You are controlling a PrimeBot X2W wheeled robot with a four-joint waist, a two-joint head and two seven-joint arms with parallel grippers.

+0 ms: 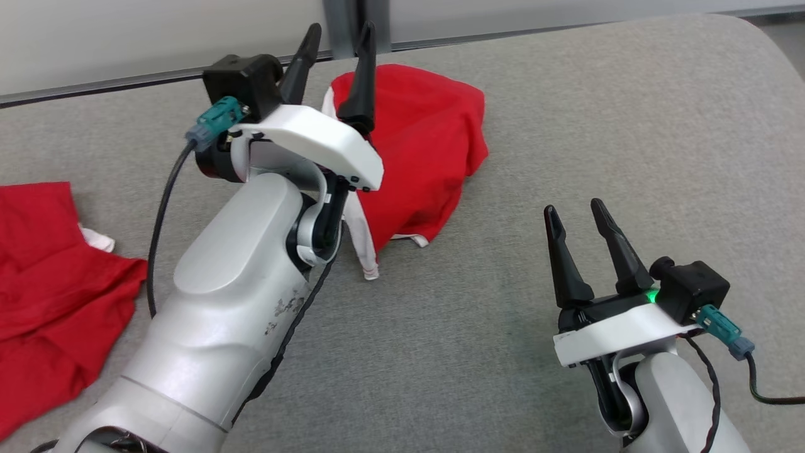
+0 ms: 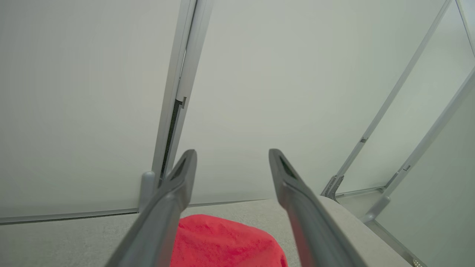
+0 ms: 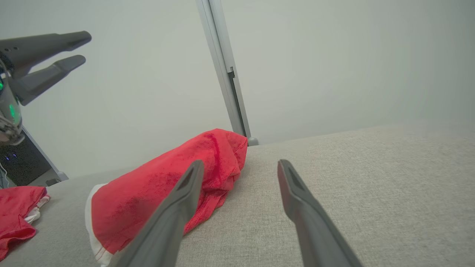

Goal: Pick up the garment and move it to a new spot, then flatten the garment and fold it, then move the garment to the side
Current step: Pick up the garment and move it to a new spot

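garment (image 1: 427, 145); red, white-trimmed; crumpled heap; resting on grey surface (image 1: 597, 138)

Grey fabric-covered padded surface (image 1: 597, 157), far-right corner rounded. Crumpled red garment with white trim (image 1: 434, 145) heaped at far centre, white hem trailing nearward. Second red cloth with white edging (image 1: 44, 277) spread at left edge, well apart.

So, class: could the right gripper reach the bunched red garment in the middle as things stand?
Probably yes. The right gripper is open, only bare grey surface lies between it and the garment, and the left gripper hangs open above its other side.
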